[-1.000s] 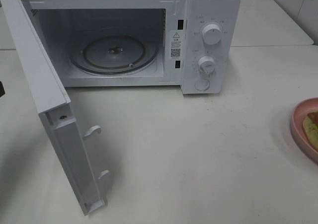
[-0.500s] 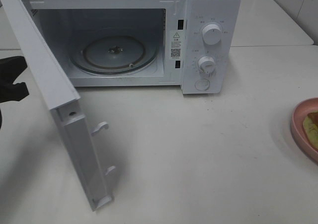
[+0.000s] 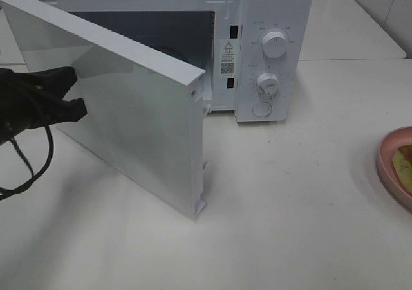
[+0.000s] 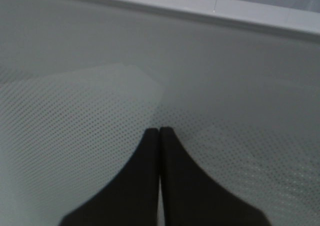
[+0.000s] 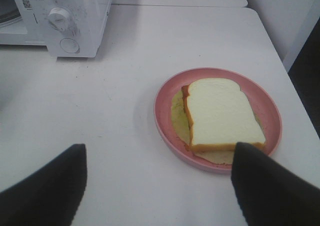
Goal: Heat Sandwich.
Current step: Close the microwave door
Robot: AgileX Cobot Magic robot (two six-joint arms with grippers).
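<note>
1. Microwave door (image 3: 129,110) half-swung, hides most of the cavity; plate (image 3: 389,168) cut off at the frame edge overhead.
2. Right wrist view shows the whole sandwich (image 5: 222,115) on the pink plate; my right claw (image 5: 160,186) gapes wide, empty.
3. Left claw (image 4: 159,136) pinched together, empty, tips at the door's mesh window.
4. Bare surface (image 3: 290,226) between door edge and plate.
</note>
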